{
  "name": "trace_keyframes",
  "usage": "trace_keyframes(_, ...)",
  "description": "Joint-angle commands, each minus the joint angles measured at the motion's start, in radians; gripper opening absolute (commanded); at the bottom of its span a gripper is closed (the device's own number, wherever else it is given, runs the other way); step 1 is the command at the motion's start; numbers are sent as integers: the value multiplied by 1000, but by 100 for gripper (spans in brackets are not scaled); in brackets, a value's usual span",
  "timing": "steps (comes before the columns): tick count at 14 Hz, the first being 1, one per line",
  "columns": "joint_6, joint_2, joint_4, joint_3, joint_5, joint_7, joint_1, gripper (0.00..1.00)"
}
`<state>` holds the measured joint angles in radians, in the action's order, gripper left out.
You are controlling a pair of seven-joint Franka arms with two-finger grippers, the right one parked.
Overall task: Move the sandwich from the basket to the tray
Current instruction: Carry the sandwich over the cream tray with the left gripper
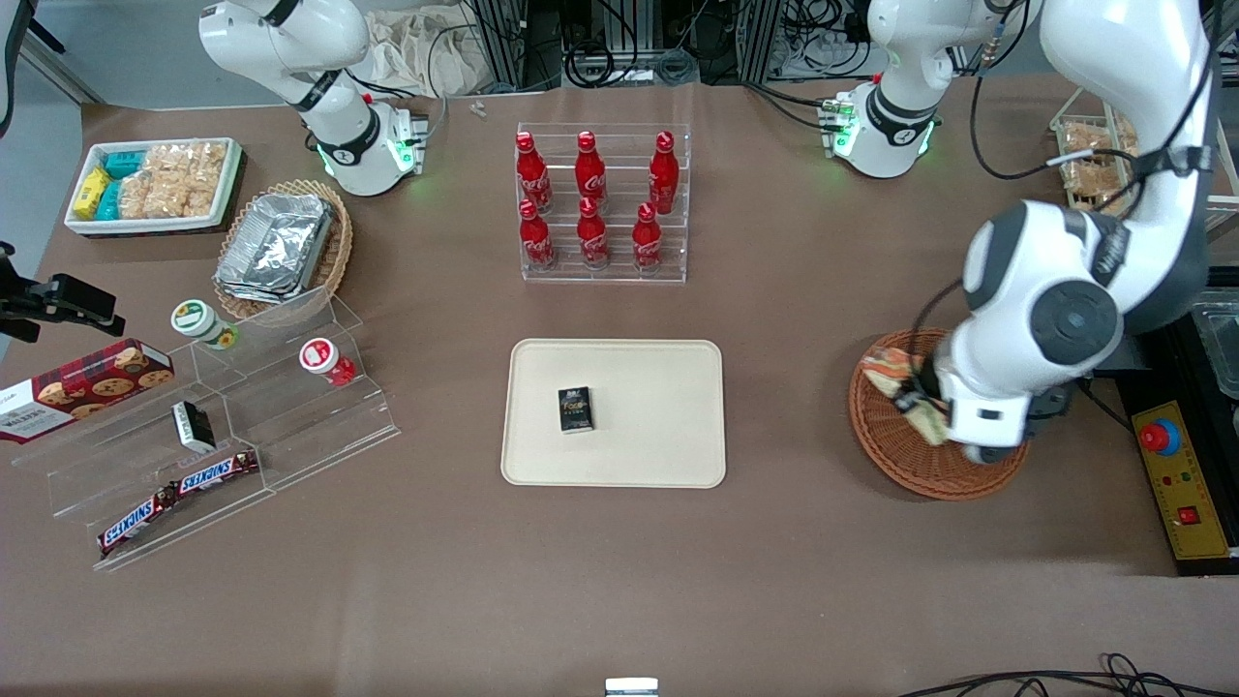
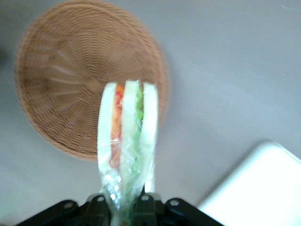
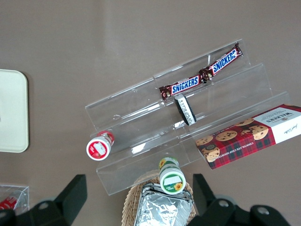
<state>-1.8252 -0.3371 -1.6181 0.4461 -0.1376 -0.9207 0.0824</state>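
gripper (image 2: 126, 207) pinching sandwich (image 2: 127, 141) (wrapped) | held above basket (image 2: 56, 75)

Front view: set high over the near edge of the table (image 1: 619, 581), tilted steeply down, facing both arm bases, whole layout in frame.

Left wrist view: close, looking down past the end effector (image 2: 126, 207), clamped on the sandwich (image 2: 127, 136) above the basket (image 2: 61, 70) rim. Shares the basket and a corner of the tray (image 2: 258, 188) with the front view.

Right wrist view: higher up over the parked arm's end, looking straight down on the acrylic stand (image 3: 188, 122). Shares the stand and a tray edge with the front view.
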Motion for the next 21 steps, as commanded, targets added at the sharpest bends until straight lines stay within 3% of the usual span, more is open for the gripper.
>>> trace_keyframes(1,30,-127,136,115,-31,23,-51,0)
trace_keyframes(4,17,-282,211,115,-138,23,-226,0)
trace_keyframes(7,-119,-422,213,115,-162,83,-268,0)
trace_keyframes(12,-176,-503,224,108,-188,145,-290,2)
trace_keyframes(14,-213,-513,225,108,-188,137,-288,40)
trace_keyframes(15,-215,-513,225,106,-188,141,-285,51)
trace_keyframes(16,-218,-513,227,106,-188,146,-283,81)
trace_keyframes(17,-230,-513,227,106,-189,141,-283,100)
trace_keyframes(21,-203,-462,256,106,-191,138,-273,100)
